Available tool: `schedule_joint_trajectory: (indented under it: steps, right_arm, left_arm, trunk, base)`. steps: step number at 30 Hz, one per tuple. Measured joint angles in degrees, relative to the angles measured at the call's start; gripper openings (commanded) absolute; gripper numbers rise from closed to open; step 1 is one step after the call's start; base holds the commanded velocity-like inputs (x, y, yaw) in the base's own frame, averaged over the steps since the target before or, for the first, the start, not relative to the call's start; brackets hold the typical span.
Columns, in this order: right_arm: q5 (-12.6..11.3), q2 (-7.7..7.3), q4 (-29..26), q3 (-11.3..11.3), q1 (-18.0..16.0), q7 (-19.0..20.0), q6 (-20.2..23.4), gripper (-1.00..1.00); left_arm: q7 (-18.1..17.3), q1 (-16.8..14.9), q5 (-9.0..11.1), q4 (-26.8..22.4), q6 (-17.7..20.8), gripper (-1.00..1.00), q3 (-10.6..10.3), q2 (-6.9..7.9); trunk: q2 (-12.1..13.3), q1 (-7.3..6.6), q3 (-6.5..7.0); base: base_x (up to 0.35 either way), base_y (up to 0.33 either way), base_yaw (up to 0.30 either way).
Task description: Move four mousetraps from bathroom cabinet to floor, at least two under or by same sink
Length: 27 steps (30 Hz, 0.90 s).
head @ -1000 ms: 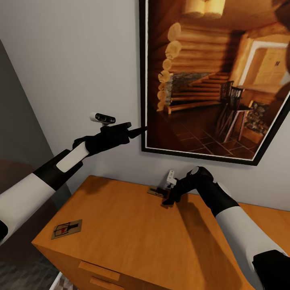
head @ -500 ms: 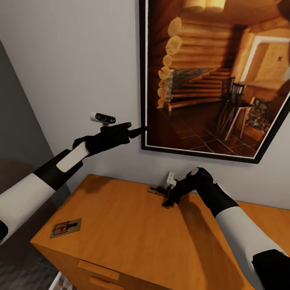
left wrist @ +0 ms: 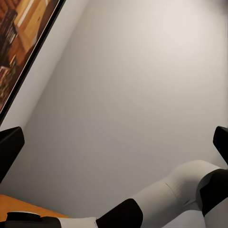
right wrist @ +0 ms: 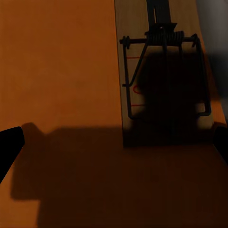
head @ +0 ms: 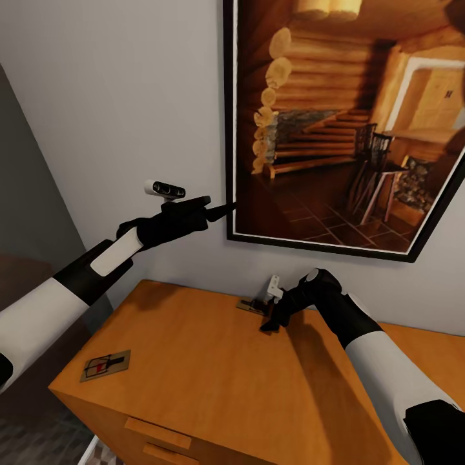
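Two mousetraps lie on the orange-brown cabinet [head: 194,361] top. One mousetrap [head: 105,365] sits near the front left corner, apart from both arms. The other mousetrap [head: 247,305] lies at the back by the wall, partly hidden behind my right gripper [head: 268,321], which points down just over the wood beside it. In the right wrist view this mousetrap [right wrist: 164,80] lies just ahead of the open right gripper [right wrist: 114,145], shaded by it, with nothing between the fingers. My left gripper [head: 218,206] hangs in the air near the wall, open and empty, as the left wrist view's left gripper [left wrist: 114,142] shows.
A large dark-framed picture [head: 342,123] of a log-cabin room hangs on the grey wall above the cabinet, close to the left gripper. Wooden bar handles [head: 158,434] mark the cabinet's drawers below the front edge. Patterned floor tile [head: 97,455] shows at the cabinet's left foot.
The head view shifted slightly a second ago, moving the picture and cabinet a little in the frame. Both arms and both mousetraps have stayed put.
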Motion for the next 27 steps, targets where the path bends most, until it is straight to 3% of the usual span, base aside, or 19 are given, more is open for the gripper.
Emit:
schedule_joint_trajectory:
  steps: [17,27]
  right_arm:
    - [-0.29,0.00,0.01,-0.06,0.00,0.16,-0.82,1.00]
    - [-3.46,-0.12,0.01,-0.01,0.00,0.28,-1.06,1.00]
  left_arm:
    - [0.00,0.00,0.00,-0.01,-0.02,1.00,0.00,0.00]
    - [0.00,0.00,0.00,-0.01,-0.02,1.00,0.00,0.00]
  trunk:
    - [0.00,0.00,0.00]
    - [0.00,0.00,0.00]
  base:
    - [0.000,0.000,0.000]
    - [0.000,0.000,0.000]
